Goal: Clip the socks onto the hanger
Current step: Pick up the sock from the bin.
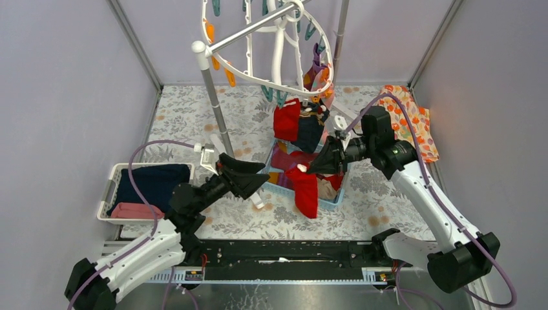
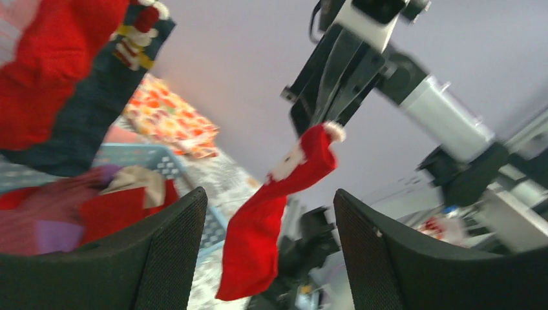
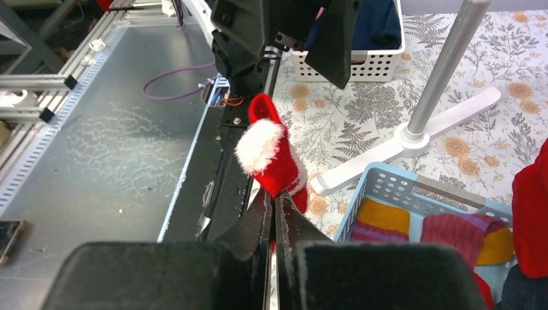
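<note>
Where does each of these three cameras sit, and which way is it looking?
Top external: above and behind the arms, looking down on the table, the hanger and the blue basket; both arms show.
Left wrist: on the left arm, looking out between its open fingers at the red sock hanging from the right gripper.
Right wrist: on the right arm, looking along its shut fingers, which pinch that sock, toward the left gripper.
All three views share the red sock.
</note>
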